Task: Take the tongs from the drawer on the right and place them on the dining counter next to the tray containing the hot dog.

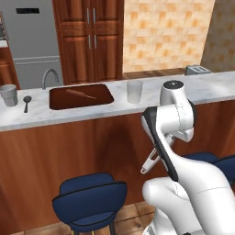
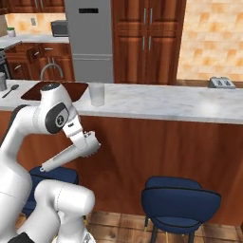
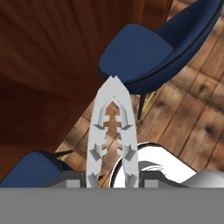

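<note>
Honestly, the risky bit from here looks like getting the tongs (image 3: 112,131) up and over the edge of the dining counter (image 1: 151,102). They hang low in front of the reddish wood front panel (image 2: 156,156), well below the marble top, pointing down toward the floor and the blue stools (image 2: 179,197). My guess is that if the arm swings up too close to the panel, the long free end of the tongs could clip the counter lip and twist in the grip, or get knocked out completely.

Second worry: the clear glass (image 1: 134,91) stands just right of the tray (image 1: 81,97), which is where the tongs would naturally go. A sloppy approach could tip it. The left side isn't free either, with a small dark spoon (image 1: 26,102) and a grey cup (image 1: 8,94) there. The hot dog (image 1: 80,94) lies inside the tray, toward its far side.

As for the gripper (image 3: 112,175), its jaws are pinched in on the open end of the tongs, with both arms running out between the fingertips in the hand view. So it's a narrow grip on a long lever, and that's why slipping seems plausible.
</note>
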Controlling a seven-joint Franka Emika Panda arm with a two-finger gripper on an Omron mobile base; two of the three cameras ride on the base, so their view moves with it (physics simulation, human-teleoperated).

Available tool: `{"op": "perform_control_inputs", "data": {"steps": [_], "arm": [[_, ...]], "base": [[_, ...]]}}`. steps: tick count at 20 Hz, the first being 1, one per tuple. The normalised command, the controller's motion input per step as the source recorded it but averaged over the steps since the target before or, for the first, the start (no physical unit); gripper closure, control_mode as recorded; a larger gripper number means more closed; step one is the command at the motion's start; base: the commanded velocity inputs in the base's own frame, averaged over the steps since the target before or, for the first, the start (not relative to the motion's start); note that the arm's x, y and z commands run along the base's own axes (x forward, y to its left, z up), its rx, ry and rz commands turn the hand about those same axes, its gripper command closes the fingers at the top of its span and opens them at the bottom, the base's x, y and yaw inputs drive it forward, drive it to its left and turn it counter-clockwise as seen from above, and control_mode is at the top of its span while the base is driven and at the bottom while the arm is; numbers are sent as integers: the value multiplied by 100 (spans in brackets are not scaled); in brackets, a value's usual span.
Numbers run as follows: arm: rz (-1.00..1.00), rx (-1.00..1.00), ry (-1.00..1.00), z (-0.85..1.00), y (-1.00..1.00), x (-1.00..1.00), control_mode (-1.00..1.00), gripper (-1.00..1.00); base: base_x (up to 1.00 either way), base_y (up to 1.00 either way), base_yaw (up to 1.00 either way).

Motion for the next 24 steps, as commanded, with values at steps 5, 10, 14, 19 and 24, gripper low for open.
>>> {"op": "perform_control_inputs", "data": {"steps": [5,10,14,19,24], "arm": [[-1,0,0,32,34,0,-100,100],[5,0,-4,89,52,-15,-100,100],[20,0,-3,71,11,-5,-100,100],[33,0,0,36,10,15,-100,100],[49,0,0,2,11,-8,-100,100]], "base": [[6,15,-2],[0,0,0],[0,0,0],[0,0,0],[0,0,0]]}}
